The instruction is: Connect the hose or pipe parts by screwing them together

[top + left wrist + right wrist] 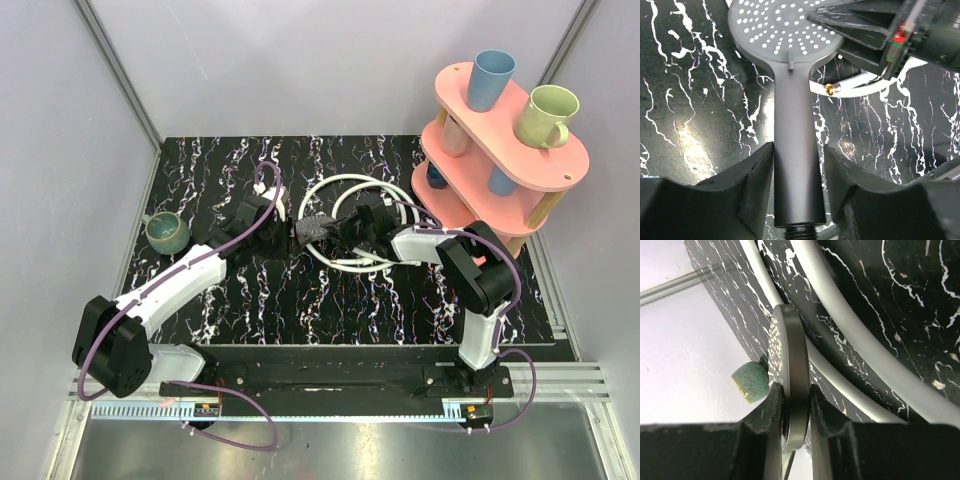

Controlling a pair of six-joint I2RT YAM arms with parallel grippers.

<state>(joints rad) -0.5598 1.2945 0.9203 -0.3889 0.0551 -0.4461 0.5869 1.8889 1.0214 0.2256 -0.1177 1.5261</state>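
finding: both claws are engaged on the same part. the left claw is closed on the straight handle of the dark grey shower head, jaws pressed to either side of it. the right claw is clamped on the rim of the round face, which the right wrist view shows edge-on between the two jaws. neither claw holds the white hose.

location: in the top view the shower head sits at the centre of the marbled surface, between the two claws. its left end lies at the left claw and its round face meets the right claw. whether it rests on the surface or is lifted cannot be told. the hose lies coiled in loops around and under the right claw, right of centre.

governing relation: the handle's long axis runs up the middle of the left wrist view. the threaded end shows at the bottom edge, behind the left jaws and pointing back toward that wrist. the only hose end in view, a small brass fitting, lies right of the handle near the head end, just below the right claw. thread and fitting are therefore at opposite ends of the handle and not in line.

assessment: the right arm is the nearer to the fitting. it would have to let go of the head to take the hose end and carry it round to the thread. the thread sits close behind the left jaws, so access looks tight.
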